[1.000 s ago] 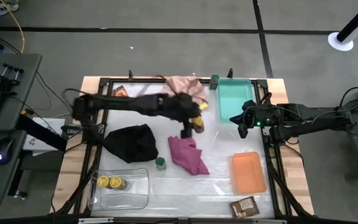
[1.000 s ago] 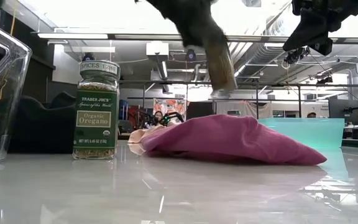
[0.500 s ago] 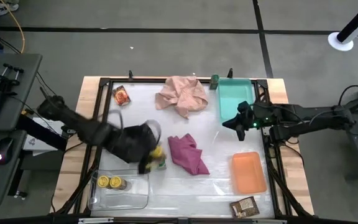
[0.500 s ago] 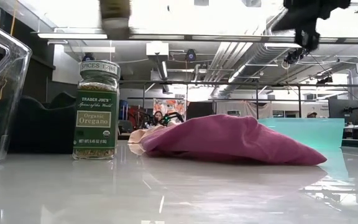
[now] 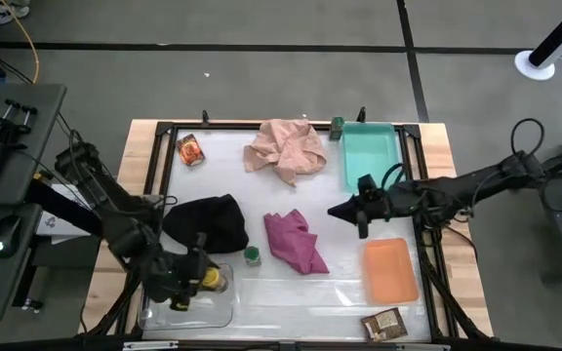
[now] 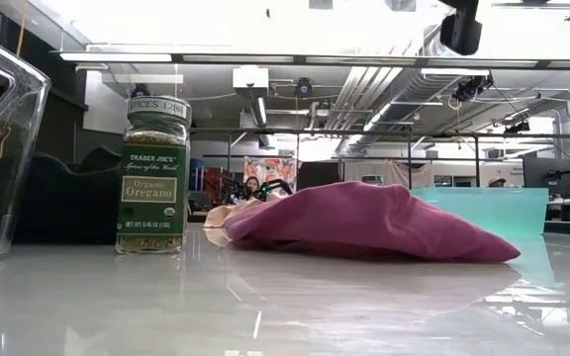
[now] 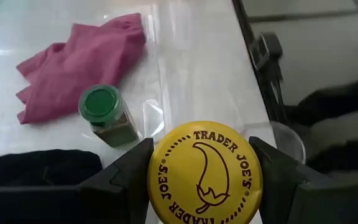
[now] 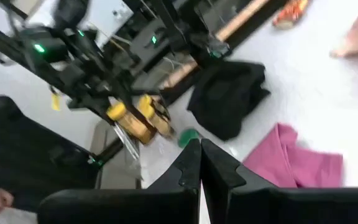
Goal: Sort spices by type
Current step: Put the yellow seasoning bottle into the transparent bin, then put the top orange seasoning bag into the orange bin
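Half a second ago the left gripper was beside the black cloth; it now hangs over the clear plastic tray at the table's front left, fingers clamped on a round yellow-lidded glass spice jar, lid toward the wrist camera. The right gripper, fingers together, has shifted toward the crumpled magenta cloth.

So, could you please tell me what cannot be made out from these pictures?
- Clear tray, high view: the left end effector and its yellow-lidded jar hide whatever lies inside.
- Second dark-green jar, high view: too small to identify.
- Brown packet, high view: label too small.
- Low view: the left end effector is out of view.
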Controlling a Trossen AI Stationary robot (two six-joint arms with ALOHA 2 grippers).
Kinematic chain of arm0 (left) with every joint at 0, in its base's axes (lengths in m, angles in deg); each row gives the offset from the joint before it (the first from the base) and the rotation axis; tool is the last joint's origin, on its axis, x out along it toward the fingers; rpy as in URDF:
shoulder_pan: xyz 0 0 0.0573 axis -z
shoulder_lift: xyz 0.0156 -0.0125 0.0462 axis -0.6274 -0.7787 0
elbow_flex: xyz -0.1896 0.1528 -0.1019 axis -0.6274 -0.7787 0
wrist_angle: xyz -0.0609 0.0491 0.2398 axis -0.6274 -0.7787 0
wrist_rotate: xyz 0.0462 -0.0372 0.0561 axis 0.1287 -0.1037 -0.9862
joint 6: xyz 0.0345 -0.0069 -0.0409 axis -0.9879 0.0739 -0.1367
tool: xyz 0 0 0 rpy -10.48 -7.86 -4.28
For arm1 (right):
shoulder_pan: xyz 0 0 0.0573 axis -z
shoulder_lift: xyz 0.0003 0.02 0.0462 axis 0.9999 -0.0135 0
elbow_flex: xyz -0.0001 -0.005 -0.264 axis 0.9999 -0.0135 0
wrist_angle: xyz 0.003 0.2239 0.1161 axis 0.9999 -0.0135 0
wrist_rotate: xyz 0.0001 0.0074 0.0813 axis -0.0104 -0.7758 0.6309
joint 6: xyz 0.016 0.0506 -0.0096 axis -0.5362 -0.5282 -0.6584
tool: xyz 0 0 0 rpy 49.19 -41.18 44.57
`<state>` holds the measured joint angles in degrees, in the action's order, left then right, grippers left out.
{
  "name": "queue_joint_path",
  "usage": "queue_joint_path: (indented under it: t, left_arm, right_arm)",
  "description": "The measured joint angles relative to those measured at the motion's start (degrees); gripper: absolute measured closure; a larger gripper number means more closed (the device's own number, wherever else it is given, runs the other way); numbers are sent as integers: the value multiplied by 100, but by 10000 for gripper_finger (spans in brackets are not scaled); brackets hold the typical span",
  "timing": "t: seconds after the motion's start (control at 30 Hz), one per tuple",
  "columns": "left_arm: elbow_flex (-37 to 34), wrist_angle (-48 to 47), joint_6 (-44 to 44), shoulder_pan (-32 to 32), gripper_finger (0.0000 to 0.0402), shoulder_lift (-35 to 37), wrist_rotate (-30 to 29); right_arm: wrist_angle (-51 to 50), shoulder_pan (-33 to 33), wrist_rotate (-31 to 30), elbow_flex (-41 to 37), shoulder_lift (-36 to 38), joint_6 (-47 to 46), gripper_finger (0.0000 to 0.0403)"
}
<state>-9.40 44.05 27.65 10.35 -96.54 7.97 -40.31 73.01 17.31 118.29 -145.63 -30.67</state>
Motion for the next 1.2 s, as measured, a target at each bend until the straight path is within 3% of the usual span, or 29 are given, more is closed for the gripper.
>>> queue_joint_path:
  t: [0.33, 0.83, 1.07, 1.2]
  left_arm:
    - [-111, -672, 92, 453, 215, 56, 644]
    - [-946, -411, 540, 401, 214, -358, 612]
    - [-977, -440, 732, 403, 99, -353, 605]
    - [-977, -441, 969, 403, 82, -320, 662]
  right_arm:
    - [172, -195, -20, 0, -579, -348, 403]
    - [367, -193, 90, -2, -589, 35, 403]
    - [368, -193, 131, -2, -589, 79, 403]
    - [366, -193, 132, -2, -589, 79, 403]
